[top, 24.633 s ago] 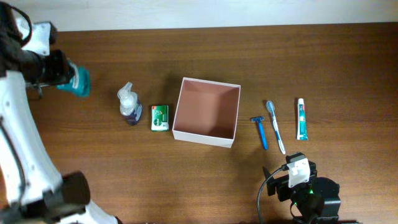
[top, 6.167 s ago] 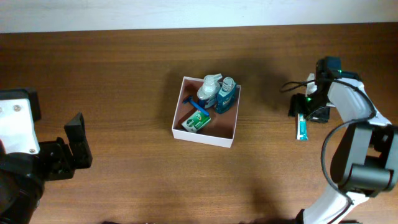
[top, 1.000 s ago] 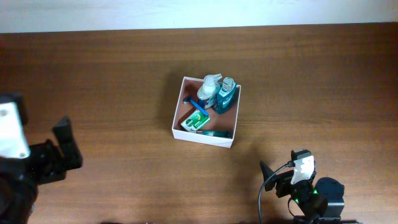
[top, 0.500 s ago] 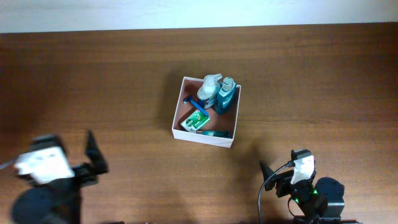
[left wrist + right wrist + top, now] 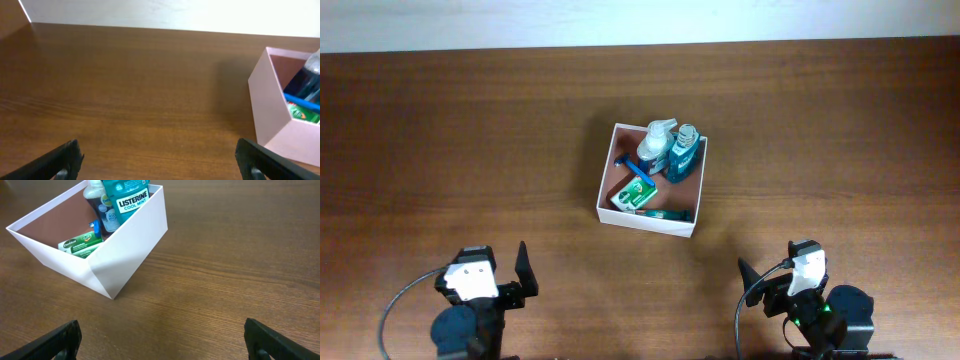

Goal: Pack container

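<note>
container point(image 5: 645, 224) sits mid-table with toiletries point(image 5: 665, 152) inside, well ahead of both arms. we see left gripper point(image 5: 157, 159) and right gripper point(image 5: 161, 339) spread wide, holding nothing. we judge the right slightly nearer, box ahead-left.

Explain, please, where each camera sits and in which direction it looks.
Left wrist: low at the near left, facing forward across the table; container at the right edge; left tool open, fingers in the bottom corners.
Right wrist: low at the near right, facing the container's corner; right tool open likewise.
Overhead: above, looking straight down; container central, both tools at the near edge.
Shared: all three show the container.
</note>
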Robot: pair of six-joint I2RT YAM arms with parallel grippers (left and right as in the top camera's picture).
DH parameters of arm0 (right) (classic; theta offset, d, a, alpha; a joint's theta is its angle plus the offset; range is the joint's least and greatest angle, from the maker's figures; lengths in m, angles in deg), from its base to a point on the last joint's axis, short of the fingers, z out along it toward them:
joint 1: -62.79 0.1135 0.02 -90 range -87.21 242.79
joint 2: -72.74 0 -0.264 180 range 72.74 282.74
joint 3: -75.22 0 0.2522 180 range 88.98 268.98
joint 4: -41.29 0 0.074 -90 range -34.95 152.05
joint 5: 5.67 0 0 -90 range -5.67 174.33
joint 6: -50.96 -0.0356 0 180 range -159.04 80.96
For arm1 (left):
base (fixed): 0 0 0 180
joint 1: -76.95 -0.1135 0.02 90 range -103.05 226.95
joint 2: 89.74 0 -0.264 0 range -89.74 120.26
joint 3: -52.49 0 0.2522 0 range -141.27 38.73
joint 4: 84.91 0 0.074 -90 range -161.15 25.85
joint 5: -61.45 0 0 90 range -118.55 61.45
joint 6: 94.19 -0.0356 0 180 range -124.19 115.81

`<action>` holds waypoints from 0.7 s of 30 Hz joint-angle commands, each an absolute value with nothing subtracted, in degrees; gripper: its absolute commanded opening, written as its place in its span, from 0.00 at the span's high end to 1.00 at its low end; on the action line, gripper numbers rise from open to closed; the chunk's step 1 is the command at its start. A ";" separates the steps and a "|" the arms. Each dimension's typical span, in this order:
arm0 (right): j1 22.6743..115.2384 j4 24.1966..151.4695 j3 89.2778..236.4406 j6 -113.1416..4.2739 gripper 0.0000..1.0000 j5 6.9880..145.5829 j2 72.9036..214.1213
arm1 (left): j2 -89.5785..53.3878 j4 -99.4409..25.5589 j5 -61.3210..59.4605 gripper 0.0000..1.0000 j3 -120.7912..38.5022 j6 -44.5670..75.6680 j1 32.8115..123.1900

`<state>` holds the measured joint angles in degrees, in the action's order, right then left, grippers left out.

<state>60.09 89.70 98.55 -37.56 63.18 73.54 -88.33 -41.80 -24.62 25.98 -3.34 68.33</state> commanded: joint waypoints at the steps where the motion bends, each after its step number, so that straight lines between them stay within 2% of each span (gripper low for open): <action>1: 59.77 89.90 98.28 -38.04 0.01 62.29 72.95 | -89.45 -44.49 -23.57 0.01 29.34 -4.46 68.98; 21: 59.77 89.90 98.28 -38.04 0.01 62.29 72.95 | -89.40 -47.73 -23.60 0.01 31.75 -4.46 70.76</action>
<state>60.09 89.70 98.55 -37.49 63.18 73.54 -88.79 -47.27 -24.40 31.03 -3.34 70.47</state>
